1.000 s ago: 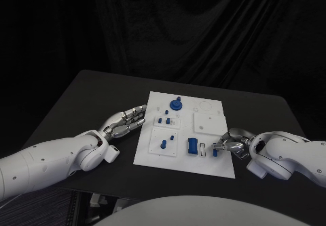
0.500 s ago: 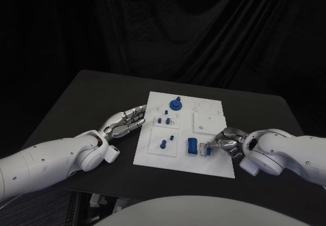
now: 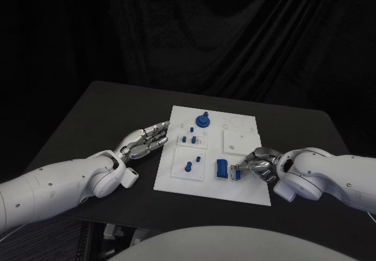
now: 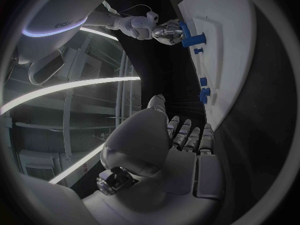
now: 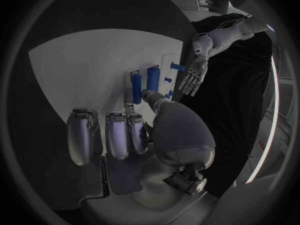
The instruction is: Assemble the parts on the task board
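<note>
**Right hand pinches a small blue part on the board**

There are two hands, one white task board (image 3: 244, 190), and several blue parts on it. I count one round blue knob (image 3: 204, 119) near the top of the board, three tiny pegs (image 3: 188, 140) below it, two more pegs (image 3: 193, 162) lower down, one bigger blue block (image 3: 223, 169), and one thin blue part (image 3: 237, 173) beside the block.

The left hand (image 3: 146, 140) lies at the middle left of the picture, just beside the board's left edge. Its fingers are stretched out, a little apart, and hold nothing. It has not moved.

The board sits in the middle of the black table (image 3: 94, 114).

The right hand (image 3: 258, 164), at the lower right, has slid a bit further left onto the board than a second ago. Its fingers are curled in, and its fingertips (image 5: 147, 95) touch the thin blue part and seem to pinch it.
</note>
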